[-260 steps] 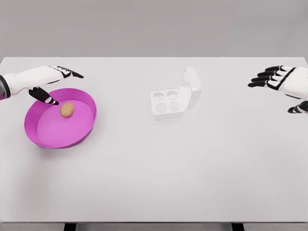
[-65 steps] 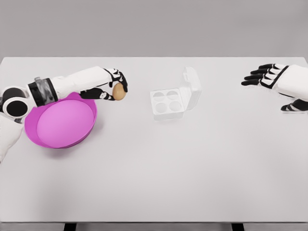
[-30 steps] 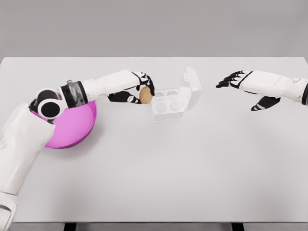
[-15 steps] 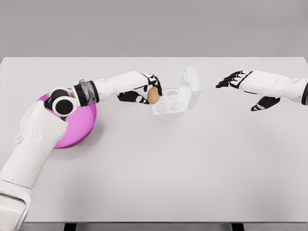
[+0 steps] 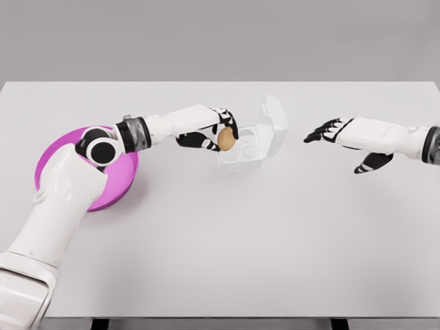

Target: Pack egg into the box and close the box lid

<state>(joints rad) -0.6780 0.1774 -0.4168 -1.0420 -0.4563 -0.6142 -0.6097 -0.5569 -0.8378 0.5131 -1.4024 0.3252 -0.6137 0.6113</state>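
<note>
Head view: the left hand is clamped on the egg, held over the left cups of the open egg box. Right hand, fingers spread and holding nothing, waits right of the lid. Placing and closing remain.

A white table under even light stands before a plain grey wall.

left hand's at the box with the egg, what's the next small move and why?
Probably lower the left hand a little and release. The egg hangs over the left cups of the open box, whose lid stands up, and the cups in view look empty.
</note>
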